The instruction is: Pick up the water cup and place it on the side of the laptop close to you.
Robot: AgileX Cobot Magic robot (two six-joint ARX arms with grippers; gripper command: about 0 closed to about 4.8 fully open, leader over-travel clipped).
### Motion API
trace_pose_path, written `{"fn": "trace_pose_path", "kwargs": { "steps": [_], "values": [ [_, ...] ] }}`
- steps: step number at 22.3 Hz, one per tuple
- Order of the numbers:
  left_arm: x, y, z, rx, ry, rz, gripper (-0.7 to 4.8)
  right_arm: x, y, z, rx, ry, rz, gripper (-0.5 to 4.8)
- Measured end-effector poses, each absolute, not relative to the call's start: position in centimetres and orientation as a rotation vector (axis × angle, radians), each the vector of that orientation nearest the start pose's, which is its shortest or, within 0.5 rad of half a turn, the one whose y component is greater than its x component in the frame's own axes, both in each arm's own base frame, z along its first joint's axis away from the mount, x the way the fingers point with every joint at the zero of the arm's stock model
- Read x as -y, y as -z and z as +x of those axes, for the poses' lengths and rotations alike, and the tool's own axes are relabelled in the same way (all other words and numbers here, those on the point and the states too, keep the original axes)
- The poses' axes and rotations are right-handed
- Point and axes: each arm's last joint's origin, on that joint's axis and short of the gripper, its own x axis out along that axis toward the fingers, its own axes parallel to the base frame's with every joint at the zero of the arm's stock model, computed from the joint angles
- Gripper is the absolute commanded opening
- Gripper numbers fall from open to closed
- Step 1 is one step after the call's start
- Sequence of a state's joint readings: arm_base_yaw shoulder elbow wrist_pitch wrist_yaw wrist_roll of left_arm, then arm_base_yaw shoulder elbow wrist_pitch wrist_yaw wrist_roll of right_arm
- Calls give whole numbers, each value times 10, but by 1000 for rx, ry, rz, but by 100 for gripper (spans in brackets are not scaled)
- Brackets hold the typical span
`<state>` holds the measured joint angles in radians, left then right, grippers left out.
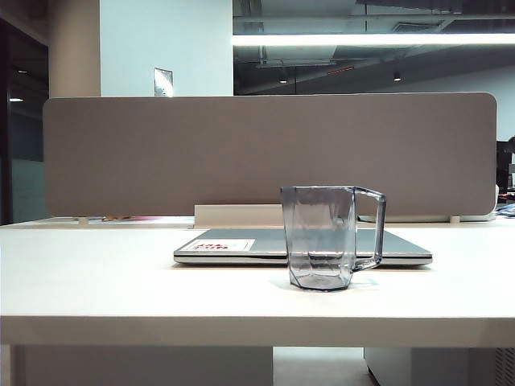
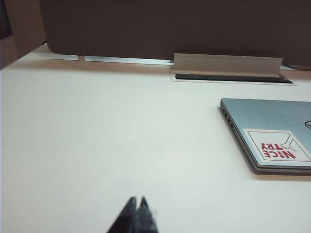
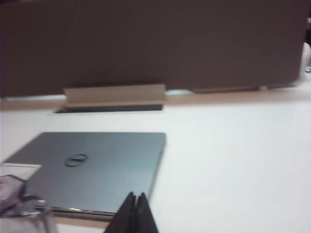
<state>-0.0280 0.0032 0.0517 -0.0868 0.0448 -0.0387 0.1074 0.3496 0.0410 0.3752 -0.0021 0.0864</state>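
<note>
"NICE TRY" sticker (image 2: pixel 278 145) on laptop (image 2: pixel 272 116)

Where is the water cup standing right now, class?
In the exterior view, the water cup stands upright on the white table, in front of the closed Dell laptop, slightly right of centre, handle pointing right.

A long ceiling lamp (image 1: pixel 374 39) gives bright, even light from above and behind. The table (image 1: pixel 96 273) is almost washed out to white in all views. The cup (image 1: pixel 326 237) and the laptop (image 1: pixel 241 245) throw only soft, faint shadows. The exterior view is sharp; the right wrist view is blurred, and the cup (image 3: pixel 22 206) at its corner is out of focus.
</note>
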Motion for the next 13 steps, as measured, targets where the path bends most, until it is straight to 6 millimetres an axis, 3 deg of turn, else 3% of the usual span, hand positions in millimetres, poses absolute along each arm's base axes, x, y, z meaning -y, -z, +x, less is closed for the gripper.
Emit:
{"fn": "trace_pose_path", "kwargs": {
  "steps": [13],
  "values": [
    [4,-172,94,-39,72,-39,-3,-8,-172,98,61,-120,130,-2]
  ]
}}
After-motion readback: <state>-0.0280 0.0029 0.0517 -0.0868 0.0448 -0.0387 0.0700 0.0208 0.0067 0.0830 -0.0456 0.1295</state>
